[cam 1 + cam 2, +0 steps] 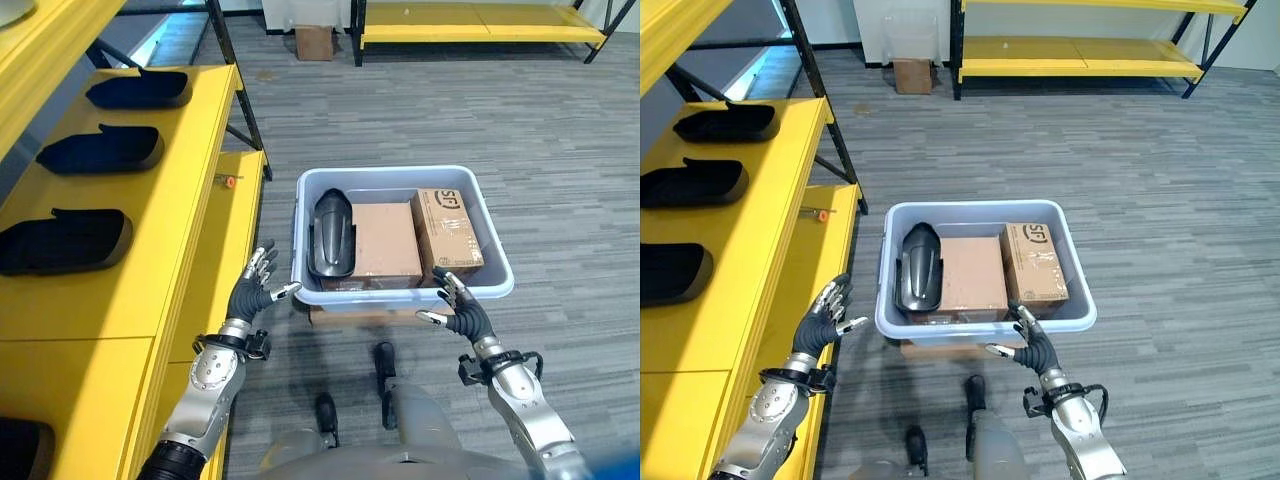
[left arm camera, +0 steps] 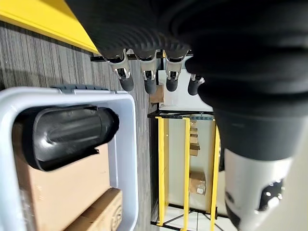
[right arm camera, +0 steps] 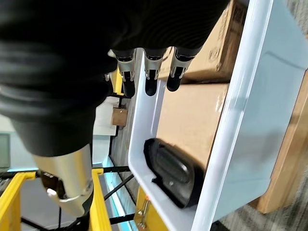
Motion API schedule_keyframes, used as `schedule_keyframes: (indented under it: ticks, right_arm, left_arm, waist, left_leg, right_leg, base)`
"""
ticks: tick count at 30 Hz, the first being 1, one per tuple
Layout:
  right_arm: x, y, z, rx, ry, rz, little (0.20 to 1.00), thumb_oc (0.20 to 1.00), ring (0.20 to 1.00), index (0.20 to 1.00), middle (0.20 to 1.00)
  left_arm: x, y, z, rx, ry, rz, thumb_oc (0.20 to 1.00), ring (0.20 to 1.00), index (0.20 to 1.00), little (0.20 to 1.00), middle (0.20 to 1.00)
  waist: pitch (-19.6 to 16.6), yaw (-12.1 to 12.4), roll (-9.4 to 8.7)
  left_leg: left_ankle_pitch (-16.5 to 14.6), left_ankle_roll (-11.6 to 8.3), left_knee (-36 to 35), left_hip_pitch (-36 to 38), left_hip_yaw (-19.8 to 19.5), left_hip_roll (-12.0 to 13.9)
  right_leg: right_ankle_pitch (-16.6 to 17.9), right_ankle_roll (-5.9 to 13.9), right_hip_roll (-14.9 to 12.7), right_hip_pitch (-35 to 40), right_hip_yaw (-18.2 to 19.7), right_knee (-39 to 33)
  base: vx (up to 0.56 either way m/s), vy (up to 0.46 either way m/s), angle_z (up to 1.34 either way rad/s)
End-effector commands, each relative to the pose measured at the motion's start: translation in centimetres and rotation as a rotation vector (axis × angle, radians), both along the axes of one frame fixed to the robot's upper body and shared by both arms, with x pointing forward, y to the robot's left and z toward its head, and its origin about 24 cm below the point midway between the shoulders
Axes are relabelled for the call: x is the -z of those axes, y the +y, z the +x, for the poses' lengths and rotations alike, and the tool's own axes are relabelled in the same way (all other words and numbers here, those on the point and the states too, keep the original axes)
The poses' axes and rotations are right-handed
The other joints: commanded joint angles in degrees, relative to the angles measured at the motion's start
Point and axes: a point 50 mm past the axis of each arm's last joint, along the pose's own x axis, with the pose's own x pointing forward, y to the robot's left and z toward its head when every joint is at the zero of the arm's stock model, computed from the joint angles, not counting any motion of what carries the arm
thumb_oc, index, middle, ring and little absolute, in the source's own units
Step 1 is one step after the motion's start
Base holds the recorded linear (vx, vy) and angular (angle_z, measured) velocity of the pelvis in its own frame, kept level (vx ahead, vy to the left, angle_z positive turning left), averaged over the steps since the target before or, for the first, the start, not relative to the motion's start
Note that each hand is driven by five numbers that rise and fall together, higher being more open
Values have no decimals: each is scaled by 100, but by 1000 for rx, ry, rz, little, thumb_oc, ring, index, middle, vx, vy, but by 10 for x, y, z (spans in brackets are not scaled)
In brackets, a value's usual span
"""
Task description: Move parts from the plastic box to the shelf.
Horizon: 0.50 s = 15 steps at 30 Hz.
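A black moulded part (image 1: pixel 332 233) lies in the pale plastic box (image 1: pixel 403 293) on top of a cardboard box, both robot hands poised at the box's near rim.

The part rests at the box's left end, beside two cardboard boxes (image 1: pixel 385 243), one flat and one standing at the right. The left hand (image 1: pixel 256 286) hovers by the near-left corner, fingers straight and spread, holding nothing. The right hand (image 1: pixel 459 304) sits at the near-right rim, fingers relaxed and empty, possibly touching it. On the yellow shelf (image 1: pixel 165 250) to the left, three similar black parts (image 1: pixel 100 150) lie in a row.
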Motion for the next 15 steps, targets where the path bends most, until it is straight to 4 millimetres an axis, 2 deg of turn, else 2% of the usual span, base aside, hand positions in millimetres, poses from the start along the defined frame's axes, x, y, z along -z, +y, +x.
schedule_keyframes:
  ticks: [1, 2, 5, 6, 8, 9, 10, 11, 12, 13, 14, 15]
  right_arm:
    - [-28, -5, 16, 0, -153, 5, 1000, 1000, 1000, 1000, 1000]
    - [-28, -5, 16, 0, -153, 5, 1000, 1000, 1000, 1000, 1000]
    - [-29, -12, 14, 18, -154, 10, 1000, 1000, 1000, 1000, 1000]
    - [-32, -15, 15, 24, -167, 10, 1000, 1000, 1000, 1000, 1000]
    - [-33, -16, 15, 27, -171, 7, 1000, 1000, 1000, 1000, 1000]
    - [-34, -17, 15, 28, -173, 3, 1000, 1000, 1000, 1000, 1000]
    - [-34, -21, 15, 32, -173, -4, 1000, 1000, 1000, 1000, 1000]
    - [-35, -21, 15, 33, -173, -2, 1000, 1000, 1000, 1000, 1000]
    - [-37, -23, 17, 33, -180, -16, 1000, 1000, 1000, 1000, 1000]
    - [-38, -25, 16, 39, -184, -18, 1000, 1000, 1000, 1000, 1000]
    - [-38, -25, 16, 39, -184, -18, 1000, 1000, 1000, 1000, 1000]
    - [-39, -27, 16, 50, -192, -24, 1000, 1000, 1000, 1000, 1000]
  left_arm:
    - [-27, -2, 5, 30, -140, -16, 1000, 1000, 1000, 1000, 1000]
    - [-26, -2, 5, 31, -140, -16, 1000, 1000, 1000, 1000, 1000]
    - [-25, -5, 6, 48, -133, -31, 1000, 1000, 1000, 1000, 1000]
    - [-27, -6, 8, 55, -141, -36, 1000, 1000, 1000, 1000, 1000]
    - [-28, -7, 9, 61, -144, -38, 1000, 1000, 1000, 1000, 1000]
    - [-28, -9, 9, 67, -143, -41, 1000, 1000, 1000, 1000, 1000]
    - [-28, -10, 9, 75, -139, -44, 1000, 1000, 1000, 1000, 1000]
    - [-27, -10, 9, 72, -137, -47, 1000, 1000, 1000, 1000, 1000]
    - [-29, -7, 9, 60, -141, -46, 1000, 1000, 1000, 1000, 1000]
    - [-29, -5, 7, 53, -141, -47, 1000, 1000, 1000, 1000, 1000]
    - [-29, -4, 6, 53, -141, -47, 1000, 1000, 1000, 1000, 1000]
    - [-30, -3, 6, 44, -145, -48, 1000, 1000, 1000, 1000, 1000]
  waist:
    - [-263, -13, 55]
    - [-262, -18, 57]
    - [-338, -100, 36]
    - [-283, -112, -30]
    - [-235, -116, -51]
    - [-190, -109, -57]
    - [-78, -74, -84]
    - [-53, -57, -70]
    - [-12, -18, -64]
    - [-44, -16, -121]
    - [-47, -10, -125]
    - [-61, 19, -130]
  left_leg:
    - [-143, -359, 56, -27, -168, 127]
    - [-144, -360, 56, -23, -174, 128]
    - [-209, -538, 265, 81, -158, 311]
    - [-364, -622, 841, -116, -129, 384]
    - [-419, -666, 1218, -271, -128, 415]
    - [-420, -692, 1528, -413, -142, 453]
    - [-262, -787, 2179, -693, -161, 483]
    - [-237, -802, 2377, -785, -273, 462]
    - [-126, -802, 2331, -946, -452, 525]
    - [-112, -782, 1944, -939, -507, 784]
    - [-102, -784, 1911, -916, -498, 781]
    - [128, -819, 1310, -897, -658, 1189]
  right_leg:
    - [360, 13, 213, 734, -132, -478]
    - [360, 12, 213, 743, -139, -484]
    - [245, -99, 273, 1090, -303, -629]
    - [221, -155, 253, 1210, -346, -706]
    - [222, -187, 253, 1277, -375, -759]
    - [196, -228, 257, 1333, -408, -790]
    - [148, -311, 226, 1462, -435, -829]
    - [127, -340, 242, 1495, -429, -844]
    - [86, -341, 206, 1521, -411, -830]
    - [59, -294, 98, 1504, -366, -795]
    - [50, -294, 96, 1506, -359, -788]
    - [-15, -211, -26, 1454, -292, -740]
  base:
    - [86, -97, 5]
    - [126, -134, 0]
    - [166, -235, 20]
    - [53, -164, 31]
    - [13, -133, 24]
    - [11, -169, 14]
    - [22, -130, 10]
    - [52, -71, 26]
    - [116, 60, 15]
    - [108, 73, 7]
    - [152, 176, -30]
    - [125, 257, -26]
